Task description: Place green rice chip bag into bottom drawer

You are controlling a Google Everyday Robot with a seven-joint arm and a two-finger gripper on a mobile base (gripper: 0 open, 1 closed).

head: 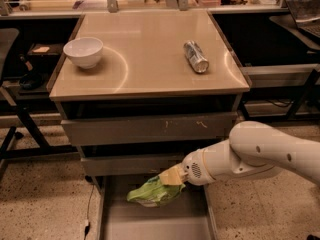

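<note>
Below the near edge of the beige tabletop (150, 81), closest to the camera: a wide, shallow grey metal bottom drawer (150, 227), pulled out, with a flat floor and thin side rails. Over its rear part, just in front of the drawer fronts above: a small, crinkly, bright green rice chip bag (152, 192), slumped leftward and downward. Hard to tell whether hanging clear of the floor or brushing it.

Pinched at its upper right end by a tan-padded gripper (171, 176), clamped on the foil and nothing else. Behind that, a rounded white arm (250, 154), reaching in from the right, low and close to the right rail.

Likely step in hand: lowering and letting go.

Possible trouble from here:
- Let go too high, and the light bag may flutter or bounce and end up draped over a rail instead of lying flat.
- Opened too little, and the crinkled foil may cling to a pad and lift back out with the wrist.
- Lowered too far, and the bulky wrist may knock the right rail or the front just above.

Farther back, two plain grey fronts: middle drawer (135, 163), then top drawer (150, 129). On the tabletop beyond, a white round bowl (84, 51) near the left edge and a silver can (196, 57) on its side toward the right edge, well apart.
</note>
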